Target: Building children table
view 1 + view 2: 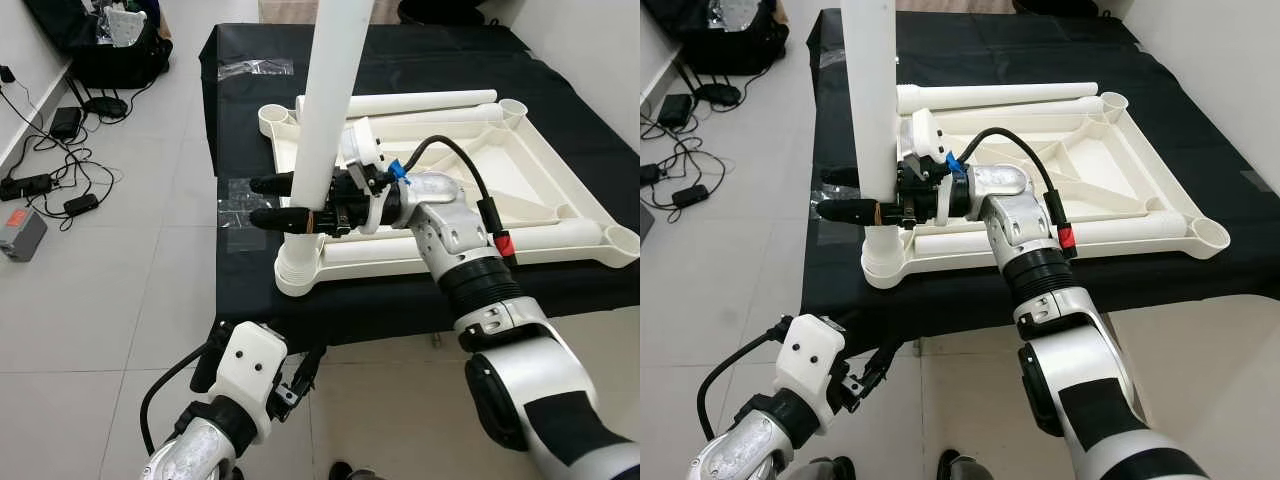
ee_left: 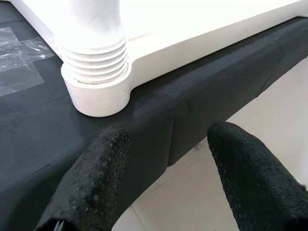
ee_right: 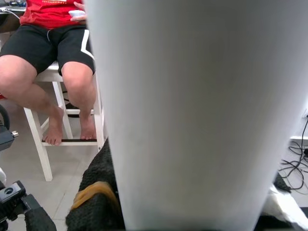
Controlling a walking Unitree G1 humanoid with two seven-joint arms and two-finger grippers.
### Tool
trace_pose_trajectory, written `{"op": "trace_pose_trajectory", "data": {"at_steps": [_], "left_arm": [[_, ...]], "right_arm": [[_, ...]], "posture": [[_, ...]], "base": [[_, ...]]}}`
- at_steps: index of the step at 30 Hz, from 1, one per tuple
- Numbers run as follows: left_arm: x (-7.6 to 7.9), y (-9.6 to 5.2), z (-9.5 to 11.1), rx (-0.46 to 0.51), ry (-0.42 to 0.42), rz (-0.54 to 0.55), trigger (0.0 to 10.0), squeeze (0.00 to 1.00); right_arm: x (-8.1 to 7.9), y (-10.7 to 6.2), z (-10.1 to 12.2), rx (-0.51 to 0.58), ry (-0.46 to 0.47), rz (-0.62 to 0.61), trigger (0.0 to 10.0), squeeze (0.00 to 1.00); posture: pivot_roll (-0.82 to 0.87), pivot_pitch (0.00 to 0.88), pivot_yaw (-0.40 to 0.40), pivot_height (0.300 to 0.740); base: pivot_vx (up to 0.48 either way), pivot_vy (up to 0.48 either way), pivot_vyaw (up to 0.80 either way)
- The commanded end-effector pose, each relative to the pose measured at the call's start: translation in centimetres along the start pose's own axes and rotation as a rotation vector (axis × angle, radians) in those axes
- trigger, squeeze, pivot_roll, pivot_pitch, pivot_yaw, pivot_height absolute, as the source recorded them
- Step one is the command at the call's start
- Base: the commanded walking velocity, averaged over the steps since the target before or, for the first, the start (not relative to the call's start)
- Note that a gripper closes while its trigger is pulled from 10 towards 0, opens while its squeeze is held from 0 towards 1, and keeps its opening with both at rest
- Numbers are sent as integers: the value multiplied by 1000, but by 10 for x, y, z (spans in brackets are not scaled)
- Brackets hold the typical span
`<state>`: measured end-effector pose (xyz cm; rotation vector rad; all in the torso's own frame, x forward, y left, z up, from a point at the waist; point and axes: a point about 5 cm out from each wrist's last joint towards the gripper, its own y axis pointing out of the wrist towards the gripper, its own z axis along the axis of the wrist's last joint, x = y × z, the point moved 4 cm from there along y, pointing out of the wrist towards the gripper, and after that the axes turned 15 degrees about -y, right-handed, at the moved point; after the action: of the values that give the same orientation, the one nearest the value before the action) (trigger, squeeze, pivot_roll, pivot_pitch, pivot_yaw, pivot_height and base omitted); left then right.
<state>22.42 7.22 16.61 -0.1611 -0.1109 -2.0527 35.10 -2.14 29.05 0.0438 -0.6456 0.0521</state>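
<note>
Table parts lay on a black-covered table (image 1: 250, 280): the white tabletop frame (image 1: 520, 160) rested upside down, its round corner sockets facing up. At the frame's near-left corner, close to the table's front edge, one white leg (image 1: 325, 120) stood upright in its socket (image 2: 96, 91), with several rings of thread above the collar, so by my guess it was not fully screwed home. The right gripper (image 1: 275, 202) reached across the frame with its two black fingers closed around that leg low down, one on either side. The left gripper (image 2: 168, 183) hung below the table's front edge with its fingers spread apart and holding nothing. A second leg (image 1: 420, 100) lay loose along the frame's far edge. Three sockets looked unfilled, so most of the building remained. A person (image 3: 53, 57) sat on a stool off to the left of the table.
</note>
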Motion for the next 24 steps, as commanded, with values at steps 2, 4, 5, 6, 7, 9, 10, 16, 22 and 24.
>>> {"op": "trace_pose_trajectory", "data": {"at_steps": [2, 4, 5, 6, 7, 9, 10, 16, 22, 24], "left_arm": [[2, -1, -6, -23, -13, -6, 10000, 0], [2, -1, -6, -22, -13, -5, 10000, 0], [2, -1, -6, -22, -13, -5, 10000, 0], [2, -1, -6, -22, -11, -7, 10000, 0], [3, -2, -6, -21, -11, -7, 10000, 0], [3, -2, -5, -20, -10, -7, 10000, 0], [3, -2, -5, -19, -10, -7, 10000, 0], [3, -1, -5, -17, -10, -3, 10000, 0], [2, -1, -4, -14, -11, -1, 10000, 0], [2, -1, -3, -13, -11, 0, 10000, 0]], "right_arm": [[-7, 5, -13, -55, 24, 20, 10000, 0], [-6, 6, -14, -62, 28, 9, 10000, 0], [-6, 6, -14, -62, 28, 9, 10000, 0], [-4, 8, -22, -93, 46, -36, 10000, 0], [-1, 9, -26, -111, 57, -69, 10000, 0], [2, 9, -30, -128, 68, -111, 10000, 0], [3, 8, -30, -129, 70, -119, 10000, 0], [4, 6, -36, -146, 82, -160, 10000, 0], [8, -3, -43, -193, 67, -263, 10000, 0], [9, -5, -45, -204, 61, -281, 10000, 0]], "posture": [[83, 249, -120, 740], [83, 249, -120, 740], [83, 249, -120, 740], [83, 246, -121, 740], [83, 246, -121, 740], [84, 243, -124, 740], [84, 243, -124, 740], [86, 238, -123, 740], [86, 233, -120, 740], [86, 233, -120, 740]], "base": [[0, 0, 0], [0, 0, 0], [0, 0, 0], [0, 0, 0], [0, 0, 0], [0, 0, 0], [0, 0, 0], [0, 0, 0], [0, 0, 0], [0, 0, 0]]}}
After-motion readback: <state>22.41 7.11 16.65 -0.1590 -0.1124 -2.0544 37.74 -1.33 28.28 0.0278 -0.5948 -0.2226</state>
